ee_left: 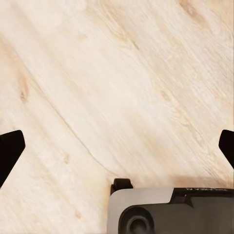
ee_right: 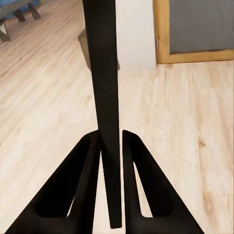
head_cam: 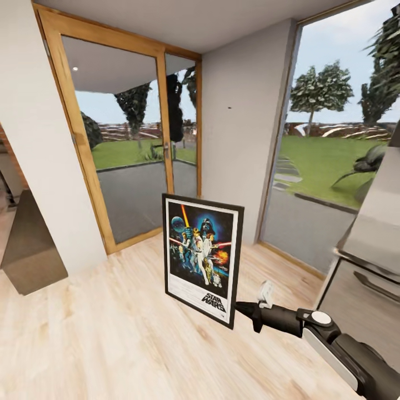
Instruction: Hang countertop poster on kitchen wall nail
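My right claw (head_cam: 240, 309) pinches the poster (head_cam: 202, 258) by its lower frame corner, upright above the wood floor (head_cam: 111, 333); so thin an edge grip risks it swinging or slipping free.

One poster (head_cam: 202, 258); one wall nail (head_cam: 229, 107); one wooden glass door (head_cam: 119, 139); two claws (ee_right: 111, 161) (ee_left: 117, 146); several trees outside.
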{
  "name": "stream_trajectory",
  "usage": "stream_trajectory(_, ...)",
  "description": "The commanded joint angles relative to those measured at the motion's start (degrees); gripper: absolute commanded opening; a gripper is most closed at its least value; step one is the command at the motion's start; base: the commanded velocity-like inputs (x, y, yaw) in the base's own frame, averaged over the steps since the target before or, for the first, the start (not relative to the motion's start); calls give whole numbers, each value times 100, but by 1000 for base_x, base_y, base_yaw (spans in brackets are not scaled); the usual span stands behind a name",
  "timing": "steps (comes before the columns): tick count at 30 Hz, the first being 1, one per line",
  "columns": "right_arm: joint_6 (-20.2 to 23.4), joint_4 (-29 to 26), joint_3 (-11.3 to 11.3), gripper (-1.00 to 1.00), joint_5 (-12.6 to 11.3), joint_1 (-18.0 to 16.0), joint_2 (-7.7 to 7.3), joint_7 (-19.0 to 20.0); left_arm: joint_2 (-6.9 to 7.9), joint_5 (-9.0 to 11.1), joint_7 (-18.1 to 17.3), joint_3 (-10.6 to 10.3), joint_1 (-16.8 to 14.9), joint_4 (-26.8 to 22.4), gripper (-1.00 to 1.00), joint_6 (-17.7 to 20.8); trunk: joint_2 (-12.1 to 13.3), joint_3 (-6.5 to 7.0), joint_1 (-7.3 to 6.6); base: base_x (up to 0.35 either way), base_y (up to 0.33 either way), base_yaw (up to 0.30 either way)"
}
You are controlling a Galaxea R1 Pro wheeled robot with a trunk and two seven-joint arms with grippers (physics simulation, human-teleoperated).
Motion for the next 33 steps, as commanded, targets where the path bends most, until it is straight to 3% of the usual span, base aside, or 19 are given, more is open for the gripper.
stream_trajectory(1, 56, -4, 11, -100, -72, -9, -4, 3, -2, 4, -30, 14, 0, -13, 100, 43, -12, -12, 6, 210, 311, 77)
stream_trajectory(33, 56, 5, 11, -100, -72, -8, -4, 2, -2, 4, -30, 14, 0, -12, 100, 43, -12, -12, 6, 250, 274, 6)
